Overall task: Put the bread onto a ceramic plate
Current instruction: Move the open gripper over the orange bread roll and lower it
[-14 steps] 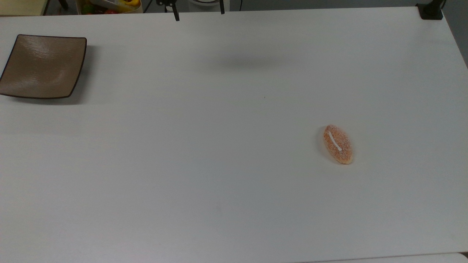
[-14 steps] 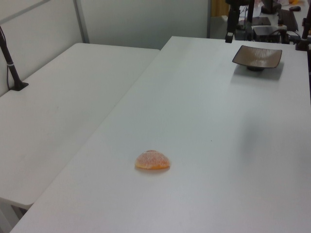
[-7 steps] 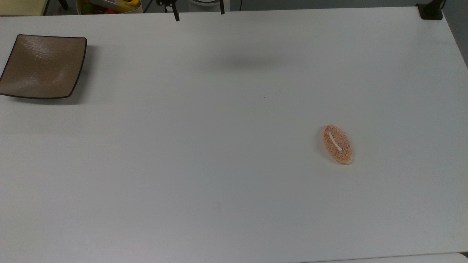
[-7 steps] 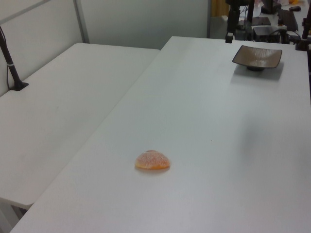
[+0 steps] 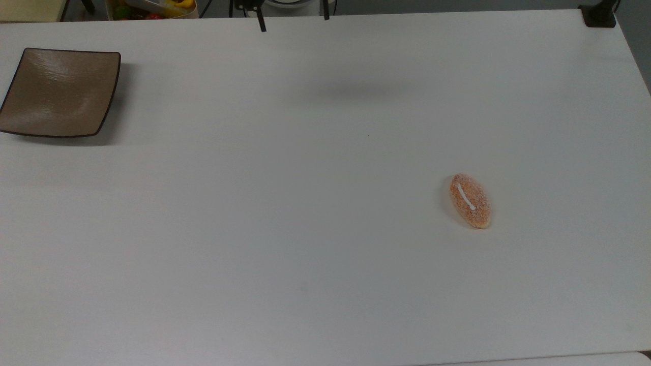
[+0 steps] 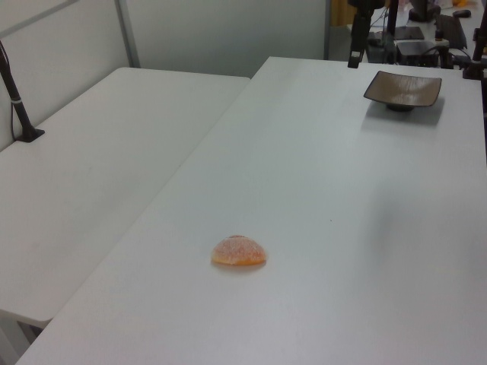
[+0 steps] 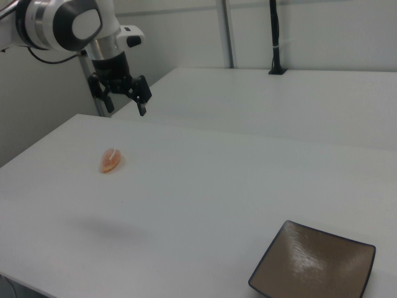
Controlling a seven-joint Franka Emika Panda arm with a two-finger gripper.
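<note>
Bread lay on the white tabletop, well apart from the ceramic plate at the top view's far left corner. We saw the claw hanging above the tabletop, fingers spread and holding nothing.

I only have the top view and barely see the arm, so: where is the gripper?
Observer: In the right view the gripper hangs high above the table, open and empty.
Operator: Over the bread?
Observer: No. In the left view it is by the table's far edge, with the bread much nearer the camera.
Operator: Does the plate lie flat?
Observer: The left view shows the plate raised on a dark foot.
</note>
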